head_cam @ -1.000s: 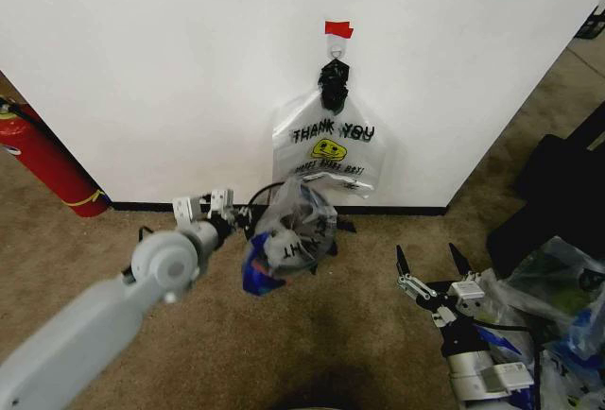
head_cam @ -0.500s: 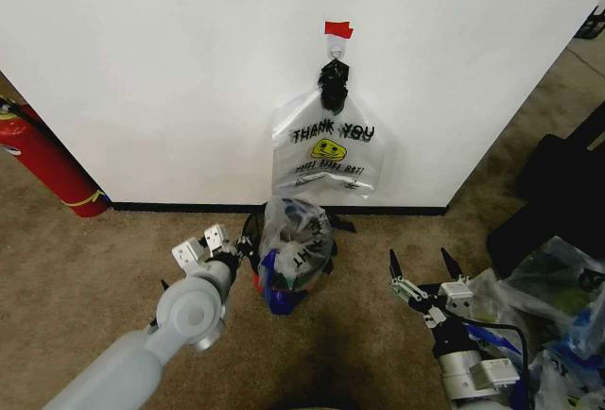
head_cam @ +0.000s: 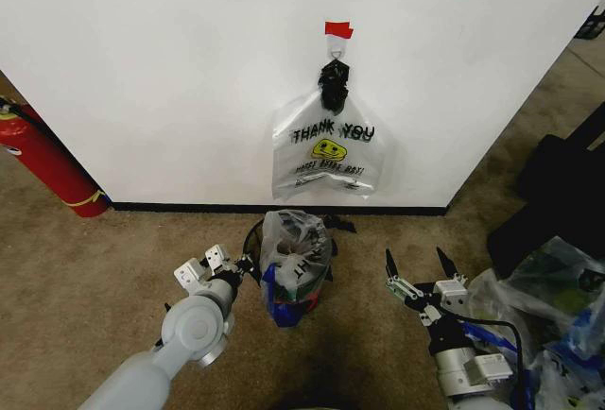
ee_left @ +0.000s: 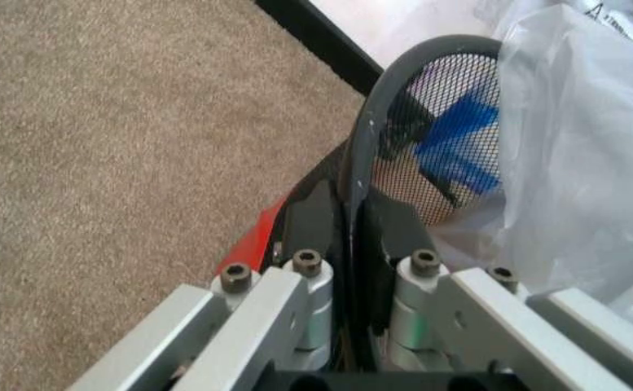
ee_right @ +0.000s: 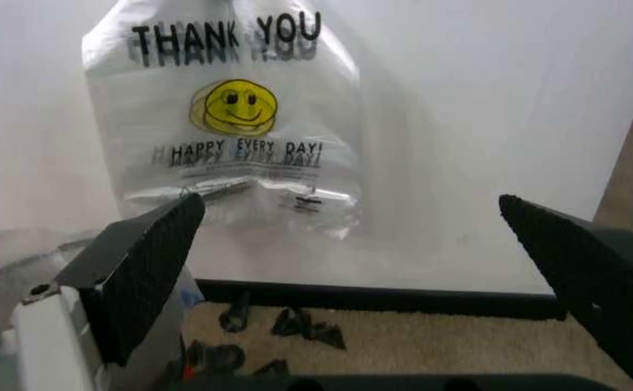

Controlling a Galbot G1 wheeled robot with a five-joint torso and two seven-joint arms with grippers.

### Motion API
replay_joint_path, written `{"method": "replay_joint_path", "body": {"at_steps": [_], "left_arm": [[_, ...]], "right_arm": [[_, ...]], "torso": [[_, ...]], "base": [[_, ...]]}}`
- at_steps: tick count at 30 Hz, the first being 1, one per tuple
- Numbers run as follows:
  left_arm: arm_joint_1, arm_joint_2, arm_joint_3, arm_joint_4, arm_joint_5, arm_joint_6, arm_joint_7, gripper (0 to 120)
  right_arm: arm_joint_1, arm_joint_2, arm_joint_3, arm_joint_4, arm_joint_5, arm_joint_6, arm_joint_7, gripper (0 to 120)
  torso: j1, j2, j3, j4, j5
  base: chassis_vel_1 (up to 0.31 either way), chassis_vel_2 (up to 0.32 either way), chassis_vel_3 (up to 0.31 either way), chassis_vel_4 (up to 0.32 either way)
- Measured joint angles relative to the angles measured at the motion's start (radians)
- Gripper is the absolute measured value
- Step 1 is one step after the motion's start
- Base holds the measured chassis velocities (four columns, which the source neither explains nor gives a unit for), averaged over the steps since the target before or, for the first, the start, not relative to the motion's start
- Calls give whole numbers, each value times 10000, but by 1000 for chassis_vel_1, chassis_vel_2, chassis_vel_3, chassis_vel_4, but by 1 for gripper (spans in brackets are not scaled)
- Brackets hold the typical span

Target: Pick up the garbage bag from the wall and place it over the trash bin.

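black pads of the left pincer are clamped together on the grey rim of the trash bin, one pad inside the mesh wall and one outside, as the left wrist view shows. seen from the head, the left pincer sits on the bin's left side, touching the rim.

outward from that grip, the trash bin stands upright on the carpet, just in front of the baseboard of the wall. the garbage bag, clear plastic with blue patches, bulges above the bin mouth and drapes down the bin's front and right side; its long axis runs vertically. in the left wrist view the garbage bag lies across the bin from the grip, on the side away from the pincer.

the right pincer hovers to the right of the bin, near but apart from it, jaws spread wide and pointed toward the wall. judged from this layout, the right arm is nearer the loose, uncovered-side plastic, while the left arm anchors the bin rim.

above the bin, the "thank you" bag hangs from the hook on the wall.
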Motion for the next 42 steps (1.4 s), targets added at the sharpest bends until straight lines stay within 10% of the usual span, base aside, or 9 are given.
{"method": "replay_joint_path", "body": {"at_steps": [14,24,32,42], "left_arm": [[604,291,-219,-1133,851,158,335,52],[254,847,-305,-2936,2915,570,750,93],[-455,1309,-197,-3470,4281,1802,1219,100],[396,1556,-338,-3536,7463,951,2965,100]], "right_arm": [[28,-274,-49,269,350,-250,129,100],[1295,-1699,-703,1830,3814,-3992,1936,100],[2707,-2518,-1157,1605,5440,-5787,2616,100],[6309,-1917,-2953,-439,7877,-7319,3152,100]], "torso": [[1,-1,3,-2,-3],[1,-2,2,10,-1],[1,-2,2,0,-3],[2,-3,3,1,-6]], "base": [[0,0,0,0],[0,0,0,0],[0,0,0,0],[0,0,0,0]]}}
